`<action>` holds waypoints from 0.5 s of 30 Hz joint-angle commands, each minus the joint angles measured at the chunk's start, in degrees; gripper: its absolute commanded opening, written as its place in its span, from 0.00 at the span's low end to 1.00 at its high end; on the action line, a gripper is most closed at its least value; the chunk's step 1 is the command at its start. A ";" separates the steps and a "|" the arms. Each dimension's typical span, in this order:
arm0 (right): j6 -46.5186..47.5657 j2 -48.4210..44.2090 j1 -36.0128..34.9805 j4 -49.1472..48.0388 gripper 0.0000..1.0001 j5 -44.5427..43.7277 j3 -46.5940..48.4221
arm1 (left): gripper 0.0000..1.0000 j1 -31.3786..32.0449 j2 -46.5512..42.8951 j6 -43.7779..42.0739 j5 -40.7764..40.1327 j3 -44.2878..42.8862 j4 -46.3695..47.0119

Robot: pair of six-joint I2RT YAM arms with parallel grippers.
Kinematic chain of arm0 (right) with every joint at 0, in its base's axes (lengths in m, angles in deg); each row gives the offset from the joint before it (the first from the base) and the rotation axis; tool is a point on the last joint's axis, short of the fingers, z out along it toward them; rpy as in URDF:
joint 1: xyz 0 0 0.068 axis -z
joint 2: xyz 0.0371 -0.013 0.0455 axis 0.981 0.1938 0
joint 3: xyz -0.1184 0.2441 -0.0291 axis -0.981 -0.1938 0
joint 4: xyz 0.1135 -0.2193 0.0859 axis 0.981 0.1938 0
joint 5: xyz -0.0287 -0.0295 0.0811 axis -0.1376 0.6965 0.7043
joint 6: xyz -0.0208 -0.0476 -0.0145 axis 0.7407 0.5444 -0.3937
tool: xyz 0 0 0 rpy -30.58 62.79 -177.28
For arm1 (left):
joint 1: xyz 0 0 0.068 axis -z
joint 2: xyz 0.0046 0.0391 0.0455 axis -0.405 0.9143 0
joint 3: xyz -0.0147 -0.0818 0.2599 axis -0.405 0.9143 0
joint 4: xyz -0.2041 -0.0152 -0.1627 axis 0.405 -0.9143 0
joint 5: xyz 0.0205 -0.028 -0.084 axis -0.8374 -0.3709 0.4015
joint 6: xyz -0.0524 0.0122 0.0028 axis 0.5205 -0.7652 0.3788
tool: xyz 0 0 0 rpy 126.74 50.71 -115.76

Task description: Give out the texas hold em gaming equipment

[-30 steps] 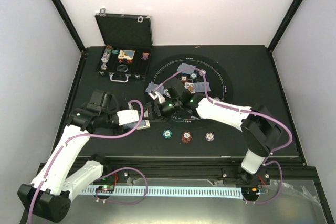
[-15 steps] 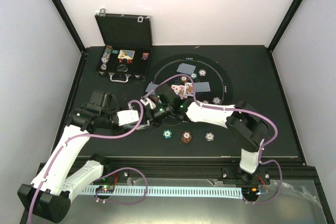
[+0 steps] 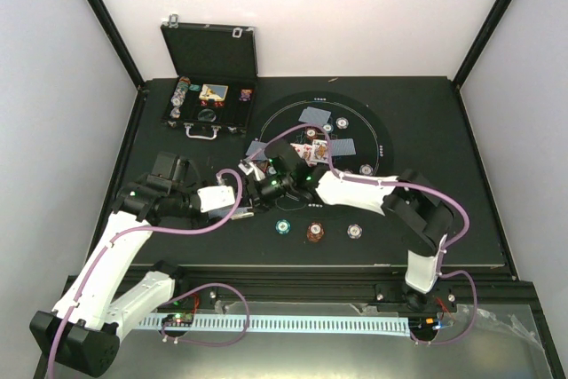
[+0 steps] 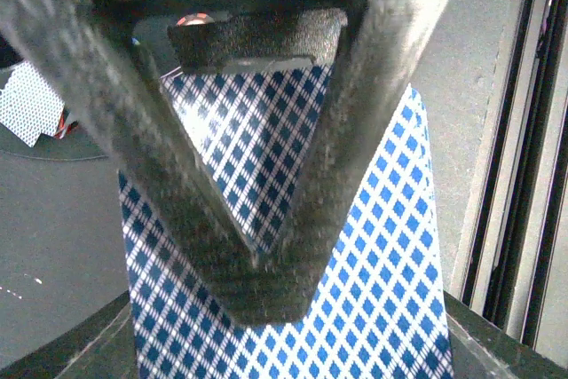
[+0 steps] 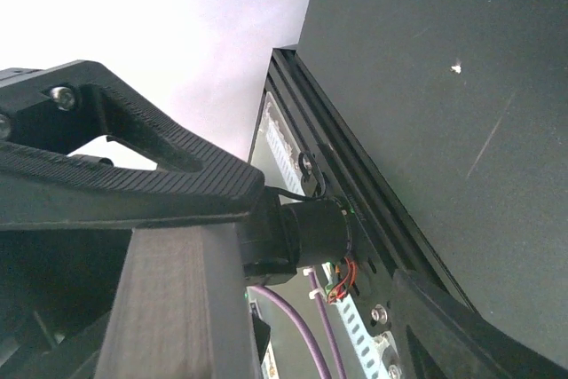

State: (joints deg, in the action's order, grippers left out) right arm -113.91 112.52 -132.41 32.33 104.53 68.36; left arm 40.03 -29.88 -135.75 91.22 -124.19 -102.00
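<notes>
My left gripper (image 3: 241, 202) is shut on blue-backed playing cards (image 4: 382, 290), and a finger of my right gripper presses on the top card's back. My right gripper (image 3: 256, 185) is just beyond it, almost touching; its jaws stand apart with the held cards between them in the right wrist view (image 5: 302, 343). Blue-backed cards (image 3: 313, 114) and face-up cards (image 3: 306, 150) lie on the round mat (image 3: 382, 130) with a few chips (image 3: 342, 123). A teal chip (image 3: 283, 226), a red-brown chip (image 3: 315, 232) and a white chip (image 3: 355, 232) lie in a row near the front.
The black hinged case (image 3: 210, 64) stands open at the back left with chips inside. The right forearm (image 3: 355, 191) lies low over the mat's near edge. The table's front rail (image 5: 355, 210) and cables run well in front of the grippers.
The right arm's elbow has folded in toward the left, uncovering the cards on the mat. Its gripper stays next to the left gripper. The left arm has not moved.
</notes>
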 commanded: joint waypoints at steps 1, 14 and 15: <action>4.35 -1.63 3.00 7.47 0.62 -5.60 -2.22 | 0.35 0.12 -0.74 -0.11 1.64 -2.15 -0.15; 5.21 -6.93 4.96 8.24 0.46 -5.06 -4.11 | 0.35 0.12 -0.29 0.04 1.94 -2.23 0.01; 5.20 -7.37 5.08 8.30 0.44 -5.05 -4.11 | 0.35 0.12 -0.30 0.04 1.95 -2.23 0.01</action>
State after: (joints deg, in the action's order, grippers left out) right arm -108.95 106.82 -128.80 36.94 103.81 65.37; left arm 40.01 -29.51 -135.60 90.72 -124.19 -102.09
